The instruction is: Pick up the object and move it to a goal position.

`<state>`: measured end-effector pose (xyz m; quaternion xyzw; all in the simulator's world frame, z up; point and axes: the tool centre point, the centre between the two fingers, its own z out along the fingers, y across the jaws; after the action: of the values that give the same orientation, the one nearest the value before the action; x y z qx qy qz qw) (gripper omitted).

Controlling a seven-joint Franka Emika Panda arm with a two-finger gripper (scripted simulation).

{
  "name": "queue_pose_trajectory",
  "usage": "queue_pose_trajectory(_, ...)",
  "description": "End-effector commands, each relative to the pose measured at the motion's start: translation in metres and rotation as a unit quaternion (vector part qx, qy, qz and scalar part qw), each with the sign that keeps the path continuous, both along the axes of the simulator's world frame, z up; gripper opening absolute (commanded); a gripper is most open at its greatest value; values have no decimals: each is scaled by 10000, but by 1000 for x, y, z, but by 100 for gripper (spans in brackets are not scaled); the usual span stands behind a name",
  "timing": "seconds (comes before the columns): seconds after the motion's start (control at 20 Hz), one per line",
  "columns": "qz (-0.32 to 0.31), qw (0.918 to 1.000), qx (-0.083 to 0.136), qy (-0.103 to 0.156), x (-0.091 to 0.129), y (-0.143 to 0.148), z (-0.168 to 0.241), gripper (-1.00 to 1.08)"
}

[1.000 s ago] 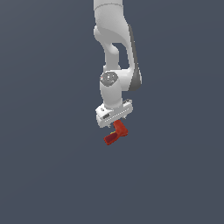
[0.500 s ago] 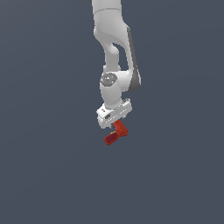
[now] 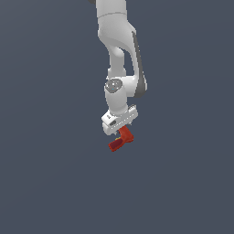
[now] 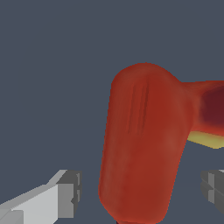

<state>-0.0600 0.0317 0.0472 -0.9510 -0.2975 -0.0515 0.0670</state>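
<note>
The object (image 3: 121,139) is a small red L-shaped item with an orange-red body and a darker red handle, lying on the plain dark grey floor. My white gripper (image 3: 120,132) hangs straight over it, low and close. In the wrist view the object's body (image 4: 144,144) fills the space between my two grey fingertips (image 4: 70,192). The gripper (image 4: 142,192) is open, and a narrow gap shows on each side between finger and object. The dark handle with a yellow patch (image 4: 210,113) sticks out to one side. No goal marker shows in either view.
Only the flat dark grey floor (image 3: 55,183) surrounds the object. The white arm (image 3: 119,55) rises from the gripper to the top of the exterior view.
The gripper has sunk slightly lower toward the object. The object has not moved.
</note>
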Motion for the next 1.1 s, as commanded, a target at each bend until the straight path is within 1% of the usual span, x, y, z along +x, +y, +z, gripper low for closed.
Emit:
queue_pose_trajectory(0.0,7,10000,1,2,0,2,-9,108)
queue_pose_trajectory(0.3,13,10000,0,-1,0,3,-20,108)
queue_pose_trajectory(0.35,13,10000,0,-1,0,3,-20,-100)
queue_pose_trajectory(1.05,10,10000,-4,-5,0,4,-15,-100)
